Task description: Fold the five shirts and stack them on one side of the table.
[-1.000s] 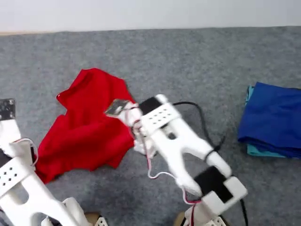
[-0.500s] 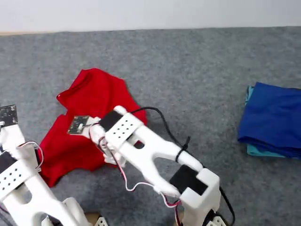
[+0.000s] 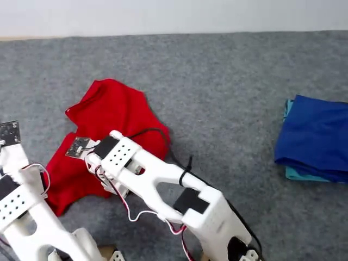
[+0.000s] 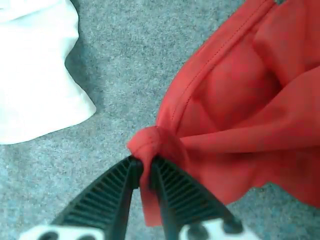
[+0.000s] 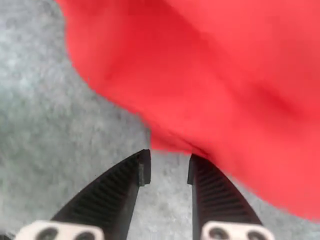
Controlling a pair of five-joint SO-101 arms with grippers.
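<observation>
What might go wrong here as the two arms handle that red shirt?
The left hand pinches just a small bunched corner of the crumpled red cloth shirt; a tug might pull it free. The open right hand sits at the shirt's edge, so it may close on grey carpet instead of fabric.

We see a grey, felt-like covering (image 3: pixel 234 70) spread flat over the whole working surface, reaching both side edges and the near edge of the high view. Up close in both wrist views, its nap looks coarse and mottled with lighter and darker flecks. Behind its far edge, which runs straight across the high view, stands a plain white wall (image 3: pixel 174 15). Where wall and covering meet at the far left, we make out a thin tan strip (image 3: pixel 19 38).
</observation>
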